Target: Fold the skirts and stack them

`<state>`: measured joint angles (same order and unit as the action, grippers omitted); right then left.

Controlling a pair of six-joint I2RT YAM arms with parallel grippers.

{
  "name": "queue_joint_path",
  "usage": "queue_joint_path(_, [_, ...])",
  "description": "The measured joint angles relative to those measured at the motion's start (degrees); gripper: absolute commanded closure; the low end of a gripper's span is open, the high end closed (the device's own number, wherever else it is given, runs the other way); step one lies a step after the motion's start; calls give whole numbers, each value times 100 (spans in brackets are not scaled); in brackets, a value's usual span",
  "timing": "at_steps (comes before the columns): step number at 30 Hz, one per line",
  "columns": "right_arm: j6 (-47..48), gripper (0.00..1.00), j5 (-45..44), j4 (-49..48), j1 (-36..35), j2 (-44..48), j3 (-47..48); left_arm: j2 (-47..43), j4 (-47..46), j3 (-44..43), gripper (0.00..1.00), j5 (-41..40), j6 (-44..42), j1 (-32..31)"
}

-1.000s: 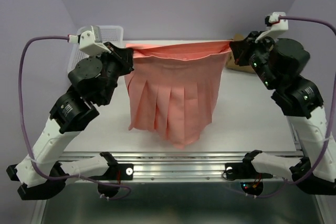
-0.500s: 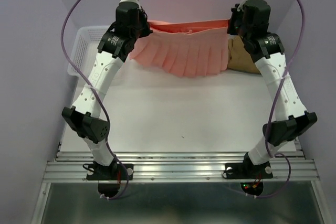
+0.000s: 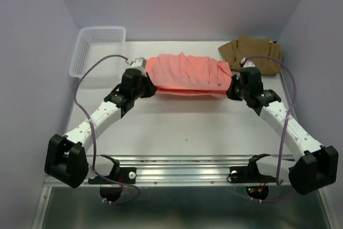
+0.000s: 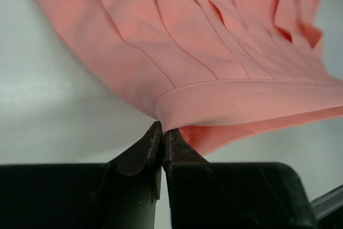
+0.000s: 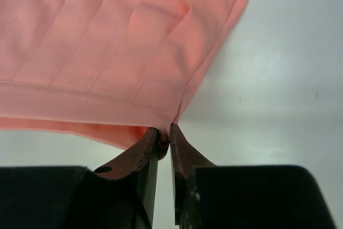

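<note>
The salmon-pink skirt (image 3: 187, 73) is held up over the white table (image 3: 177, 122), pleats running to the far side, waistband along its near edge. My left gripper (image 3: 149, 85) is shut on the waistband's left corner; the wrist view shows the pink skirt (image 4: 214, 41) pinched at the gripper (image 4: 162, 127). My right gripper (image 3: 231, 87) is shut on the waistband's right corner, where the pink skirt (image 5: 107, 52) is pinched at the gripper (image 5: 164, 131). The tan-brown skirt (image 3: 251, 52) lies crumpled at the back right. The grey skirt is out of view.
A white lattice basket (image 3: 96, 51) stands at the back left corner. Lilac walls close in the table on three sides. A metal rail (image 3: 182, 172) runs along the near edge.
Both arms have come down from holding the pink skirt high at the back and are lowering it toward the table, moving toward the near side. Both grippers have kept their hold.
</note>
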<state>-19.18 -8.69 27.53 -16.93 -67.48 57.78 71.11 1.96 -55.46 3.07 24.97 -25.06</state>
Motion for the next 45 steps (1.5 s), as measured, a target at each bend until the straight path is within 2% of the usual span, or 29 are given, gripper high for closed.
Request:
queue_joint_path(1, [-98,70,164,116,0,120,-313,42,9,455,45,22,111,-48])
queue_joint_path(2, [-201,61,367,323,2,330,-673,44,-26,933,31,-20,264,-190])
queue_joint_path(4, [-284,39,662,789,37,909,-1091,-195,155,1749,6,-229,538,-522])
queue_joint_path(5, [-295,31,776,1005,66,1305,-1185,-555,525,2100,1,-345,763,-796])
queue_joint_path(6, [-334,22,896,1252,125,1906,-1165,-756,699,2188,1,-389,807,-896])
queue_joint_path(7, [-363,0,1034,1309,162,2286,-1067,-1130,861,2262,1,-444,949,-977])
queue_joint_path(10, [-422,0,1379,1314,197,2712,-546,-2321,817,2227,1,-649,1255,-986])
queue_joint_path(15, [-439,0,1895,1139,197,2490,-299,-2868,719,1923,1,-837,1449,-984])
queue_joint_path(20, [-627,0,2308,688,197,2076,-697,-2330,614,1856,1,-754,1499,-988])
queue_joint_path(23, [-824,0,2662,203,197,1598,-1158,-1670,400,1880,1,-584,1580,-1088])
queue_joint_path(31, [-1069,0,2931,-417,197,573,-2258,-247,-909,2420,1,149,1917,-2149])
queue_joint_path(35, [-1185,0,3047,-857,197,105,-2741,581,-1307,2422,1,321,2024,-2426])
queue_joint_path(39, [-1279,0,2835,-1161,225,-92,-2826,778,-1537,2444,1,361,2166,-2439])
queue_joint_path(45, [-1408,0,2297,-1222,195,-415,-2614,398,-1694,2872,1,289,2468,-2439])
